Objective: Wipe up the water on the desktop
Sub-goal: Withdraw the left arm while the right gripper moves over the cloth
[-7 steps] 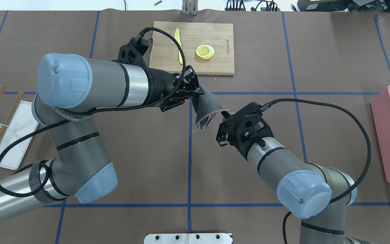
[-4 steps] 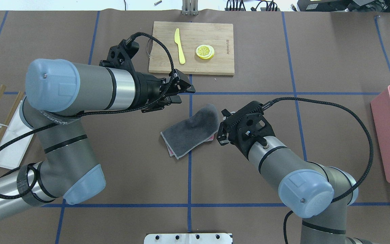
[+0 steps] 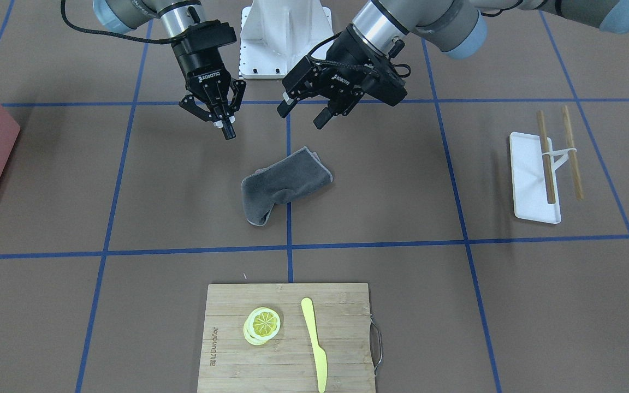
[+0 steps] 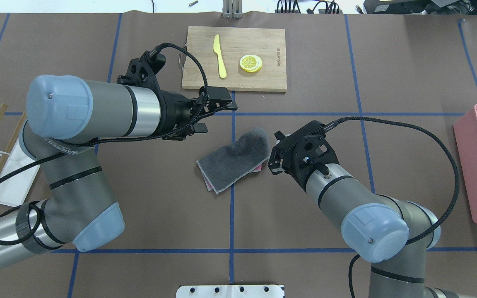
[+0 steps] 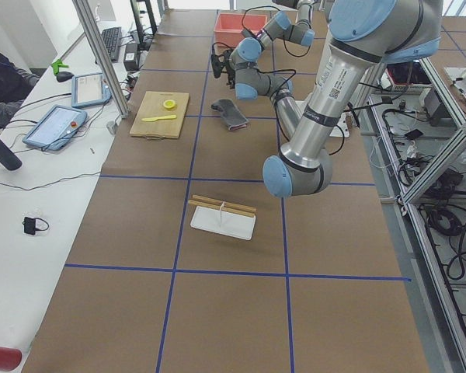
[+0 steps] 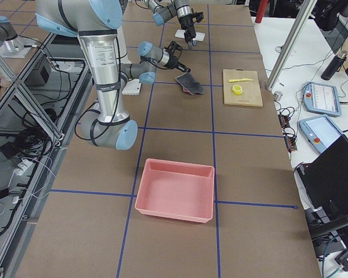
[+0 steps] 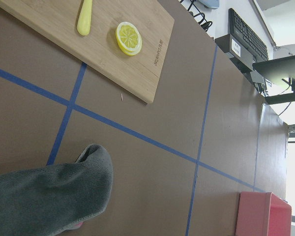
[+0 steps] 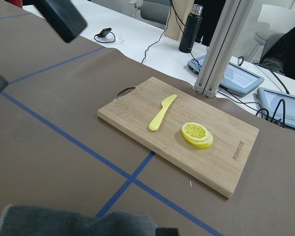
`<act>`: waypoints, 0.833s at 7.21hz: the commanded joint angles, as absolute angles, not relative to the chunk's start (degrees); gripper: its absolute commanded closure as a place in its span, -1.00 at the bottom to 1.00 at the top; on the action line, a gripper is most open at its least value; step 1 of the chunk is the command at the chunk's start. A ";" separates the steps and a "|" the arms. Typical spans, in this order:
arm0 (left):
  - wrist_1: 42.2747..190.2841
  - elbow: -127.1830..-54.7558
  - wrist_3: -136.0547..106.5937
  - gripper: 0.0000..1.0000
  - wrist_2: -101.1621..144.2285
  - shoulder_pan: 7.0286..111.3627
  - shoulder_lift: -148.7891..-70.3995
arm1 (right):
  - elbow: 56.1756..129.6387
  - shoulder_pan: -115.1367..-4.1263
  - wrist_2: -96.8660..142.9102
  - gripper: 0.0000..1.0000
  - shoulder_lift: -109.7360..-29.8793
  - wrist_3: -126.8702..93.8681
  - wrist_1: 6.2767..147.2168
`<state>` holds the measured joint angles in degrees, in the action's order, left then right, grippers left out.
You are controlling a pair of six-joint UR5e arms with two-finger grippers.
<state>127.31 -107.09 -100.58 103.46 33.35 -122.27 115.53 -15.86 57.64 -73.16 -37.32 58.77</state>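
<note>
My left gripper (image 4: 213, 118) hangs above the table with its jaws spread wide and nothing between them. My right gripper (image 3: 227, 131) has its fingers pinched together, holding nothing. Between the two, a folded grey towelling cloth (image 4: 232, 163) with a pink underside lies on the matte brown desktop (image 4: 288, 231), straddling a blue tape line (image 4: 232, 215). Farther out sits a rectangular bamboo cutting board (image 4: 263, 78) carrying a yellow plastic knife (image 4: 219, 56) and lemon slices (image 4: 251, 63).
</note>
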 commanded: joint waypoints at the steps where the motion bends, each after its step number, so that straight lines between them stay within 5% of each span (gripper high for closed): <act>1: 127.18 -107.49 -96.37 -0.97 103.80 33.66 -120.51 | 115.49 -18.53 63.15 0.13 -72.86 -45.65 60.46; 2: 127.09 -107.66 -91.28 -0.97 105.97 35.05 -119.02 | 115.58 -20.02 65.46 -0.93 -71.73 -48.66 64.47; 6: 119.54 -110.47 -61.09 -0.97 125.37 53.04 -107.97 | 114.88 -22.85 70.93 -0.99 -65.31 -58.17 82.59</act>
